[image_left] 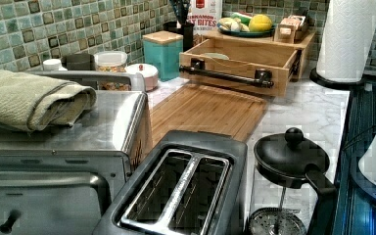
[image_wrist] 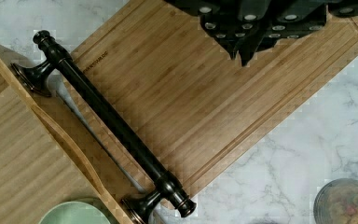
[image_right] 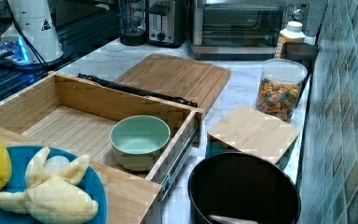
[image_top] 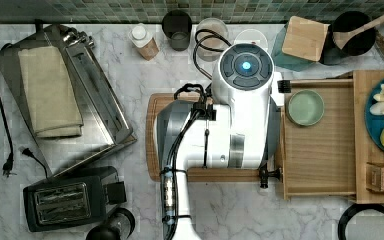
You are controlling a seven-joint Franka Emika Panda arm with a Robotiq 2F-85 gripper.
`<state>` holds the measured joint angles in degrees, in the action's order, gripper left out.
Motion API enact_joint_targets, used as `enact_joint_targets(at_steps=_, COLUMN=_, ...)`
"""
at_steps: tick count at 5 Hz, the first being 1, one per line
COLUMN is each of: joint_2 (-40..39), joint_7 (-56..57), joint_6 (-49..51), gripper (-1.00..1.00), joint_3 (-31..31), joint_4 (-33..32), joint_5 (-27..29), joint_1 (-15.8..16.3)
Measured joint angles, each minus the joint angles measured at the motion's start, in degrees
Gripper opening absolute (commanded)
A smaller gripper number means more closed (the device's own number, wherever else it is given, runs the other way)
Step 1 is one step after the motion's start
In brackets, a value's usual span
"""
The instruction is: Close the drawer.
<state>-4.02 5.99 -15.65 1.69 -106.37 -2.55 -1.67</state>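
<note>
Hovering my gripper (image_wrist: 256,28) over the cutting board (image_wrist: 205,93), jaw state I cannot tell. Drawer (image_right: 70,126) stands pulled out from its stand; pushing off-centre on the handle (image_wrist: 112,121) could jam it

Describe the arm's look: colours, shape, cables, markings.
The arm is glossy white with rounded, bulky links and grey bands at the joints. Its top cap is dark grey with a glowing blue light in the middle. Black cables run along it, tied with straps. The tool is black, with small silver screw heads.
</note>
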Motion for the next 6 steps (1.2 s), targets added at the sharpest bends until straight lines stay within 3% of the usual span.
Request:
enact_joint_targets(at_steps=2, joint_2=-0.36, joint_7=0.01, joint_6=-0.36, gripper=-1.00, joint_3=0.00, joint_4=-0.67, joint_5=-0.11, joint_1=-0.25)
enact_joint_targets(at_steps=4, joint_2=1.79, joint_7=18.46, joint_6=-9.50, gripper=-1.00, joint_3=-0.14, joint_4=-6.99, joint_5=-0.77, joint_1=-0.02)
enact_joint_targets(at_steps=6, joint_2=1.38, joint_7=30.35, joint_6=-8.03, gripper=-1.00, joint_3=-0.67, joint_4=-10.24, joint_5=-3.93, joint_1=0.56)
